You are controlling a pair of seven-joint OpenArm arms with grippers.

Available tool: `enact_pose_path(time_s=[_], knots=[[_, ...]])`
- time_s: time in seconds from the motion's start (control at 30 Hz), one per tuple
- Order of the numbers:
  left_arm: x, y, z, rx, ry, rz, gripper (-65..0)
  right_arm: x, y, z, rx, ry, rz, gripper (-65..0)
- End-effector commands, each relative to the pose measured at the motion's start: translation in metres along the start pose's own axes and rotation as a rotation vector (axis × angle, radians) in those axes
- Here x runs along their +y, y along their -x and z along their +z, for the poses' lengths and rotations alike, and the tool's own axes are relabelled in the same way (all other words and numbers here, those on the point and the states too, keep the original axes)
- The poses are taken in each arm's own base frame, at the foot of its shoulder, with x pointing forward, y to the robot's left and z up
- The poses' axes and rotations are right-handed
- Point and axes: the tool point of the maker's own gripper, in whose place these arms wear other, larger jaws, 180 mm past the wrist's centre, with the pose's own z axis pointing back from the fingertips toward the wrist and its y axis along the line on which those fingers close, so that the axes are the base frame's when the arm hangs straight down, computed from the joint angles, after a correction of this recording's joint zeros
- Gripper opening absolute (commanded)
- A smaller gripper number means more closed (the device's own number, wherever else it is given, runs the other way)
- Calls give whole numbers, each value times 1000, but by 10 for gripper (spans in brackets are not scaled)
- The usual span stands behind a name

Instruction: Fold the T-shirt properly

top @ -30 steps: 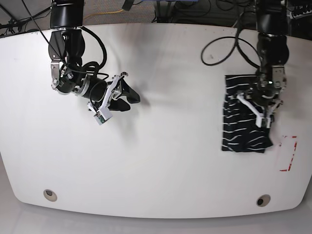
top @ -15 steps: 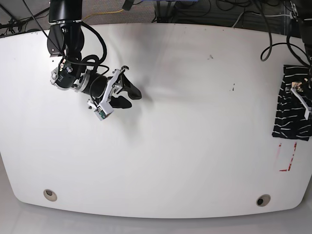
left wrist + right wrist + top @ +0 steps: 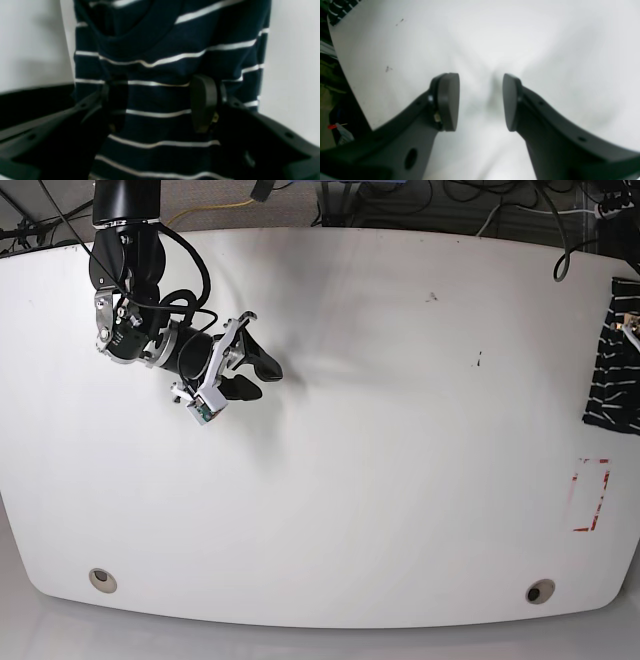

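The T-shirt [image 3: 612, 370], dark with thin white stripes, lies folded into a narrow bundle at the far right edge of the table, partly cut off by the base view. Up close, the T-shirt [image 3: 160, 57] fills the left wrist view. My left gripper [image 3: 160, 102] is on top of it with its jaws apart, and the stripes run on flat between the black pads [image 3: 203, 102]. Only one white finger [image 3: 630, 327] of it shows in the base view. My right gripper [image 3: 262, 380] hovers over bare table at the left. The right gripper [image 3: 481, 102] is open with nothing between its pads.
The white table [image 3: 400, 430] has a red dashed rectangle [image 3: 590, 495] marked near its right edge and two round holes [image 3: 101, 579] [image 3: 540, 591] along the front. Cables lie behind the far edge. A dark drop-off [image 3: 35, 100] shows beside the shirt.
The left gripper has slid the T-shirt to the right, from the right-middle of the table to its far right edge. The right arm has drifted a little left and up.
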Motion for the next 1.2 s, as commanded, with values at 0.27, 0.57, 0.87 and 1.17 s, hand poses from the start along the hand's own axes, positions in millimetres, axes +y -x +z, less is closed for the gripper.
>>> enact_pose_path(time_s=[0.27, 0.57, 0.87, 1.17], knots=[[6, -89, 54, -302, -97, -11, -290, -9, -12, 18, -22, 25, 60, -388], [-50, -163, 96, -597, -139, 32, -292, -63, -11, 58, -39, 253, 79, -388], [-147, -178, 103, -808, -90, 44, -292, -93, 12, 76, -108, 439, 169, -388], [-229, -140, 119, -770, 57, 88, -324, -80, 63, 96, -213, 530, 91, -388]])
